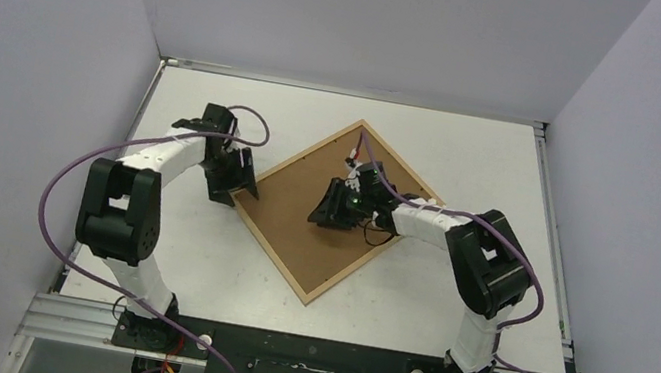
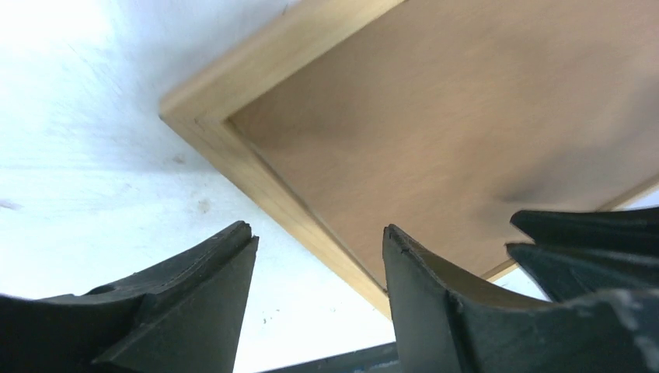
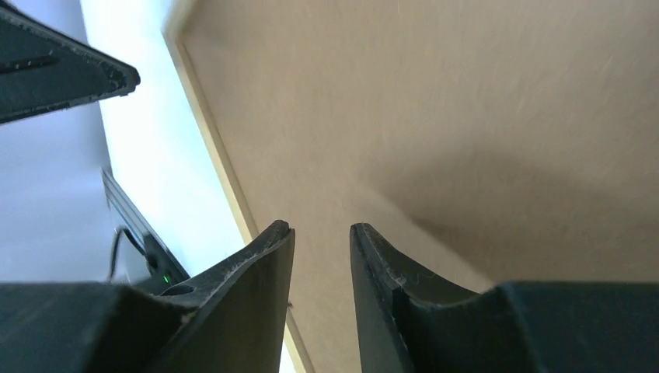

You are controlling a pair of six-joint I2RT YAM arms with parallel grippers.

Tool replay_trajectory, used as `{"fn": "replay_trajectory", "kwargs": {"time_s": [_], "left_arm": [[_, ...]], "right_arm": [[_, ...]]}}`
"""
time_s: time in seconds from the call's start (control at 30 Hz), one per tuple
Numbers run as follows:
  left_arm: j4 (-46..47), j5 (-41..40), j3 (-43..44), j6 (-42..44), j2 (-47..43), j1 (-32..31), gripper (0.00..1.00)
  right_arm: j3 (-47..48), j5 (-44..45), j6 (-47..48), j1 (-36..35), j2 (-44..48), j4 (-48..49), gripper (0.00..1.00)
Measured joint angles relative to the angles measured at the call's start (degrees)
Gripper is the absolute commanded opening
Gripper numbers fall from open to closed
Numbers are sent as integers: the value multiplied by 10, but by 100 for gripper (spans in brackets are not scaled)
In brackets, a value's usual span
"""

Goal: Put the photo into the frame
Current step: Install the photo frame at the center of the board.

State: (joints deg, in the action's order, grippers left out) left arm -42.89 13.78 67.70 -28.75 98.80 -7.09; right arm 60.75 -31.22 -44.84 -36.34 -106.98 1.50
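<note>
Left pincer (image 2: 317,228) and right pincer (image 3: 320,226) gape — frame (image 1: 297,193) lies back-up.

One frame (image 1: 298,232); two grippers, the left gripper (image 1: 243,188) and right gripper (image 1: 328,219); one table (image 1: 491,173)

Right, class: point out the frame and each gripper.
frame (image 1: 293,233): top view, its brown back board.
left gripper (image 2: 317,229): left wrist view, midway between its fingertips.
right gripper (image 3: 320,227): right wrist view, midway between its fingertips.

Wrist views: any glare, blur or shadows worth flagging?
Left wrist: table blown out white at upper left, frame soft, shadow on its right. Right wrist: frame hazy, shadow across its lower half. Top view: sharp, evenly lit.
</note>
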Motion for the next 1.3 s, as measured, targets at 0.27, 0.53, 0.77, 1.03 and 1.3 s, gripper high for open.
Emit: {"fn": "replay_trajectory", "kwargs": {"time_s": [0.27, 0.53, 0.77, 1.03, 1.3], "left_arm": [[59, 31, 114, 94, 58, 44, 67], [87, 82, 136, 189, 158, 44, 56], [106, 105, 80, 194, 145, 41, 32], [137, 106, 0, 123, 94, 2, 17], [186, 112, -110, 15, 27, -79, 15]], "right_arm": [[92, 62, -36, 3, 0, -21, 34], [107, 83, -48, 16, 0, -54, 34], [114, 92, -59, 37, -5, -61, 34], [114, 83, -113, 39, -41, -38, 34], [103, 58, -210, 13, -91, 69, 20]]}}
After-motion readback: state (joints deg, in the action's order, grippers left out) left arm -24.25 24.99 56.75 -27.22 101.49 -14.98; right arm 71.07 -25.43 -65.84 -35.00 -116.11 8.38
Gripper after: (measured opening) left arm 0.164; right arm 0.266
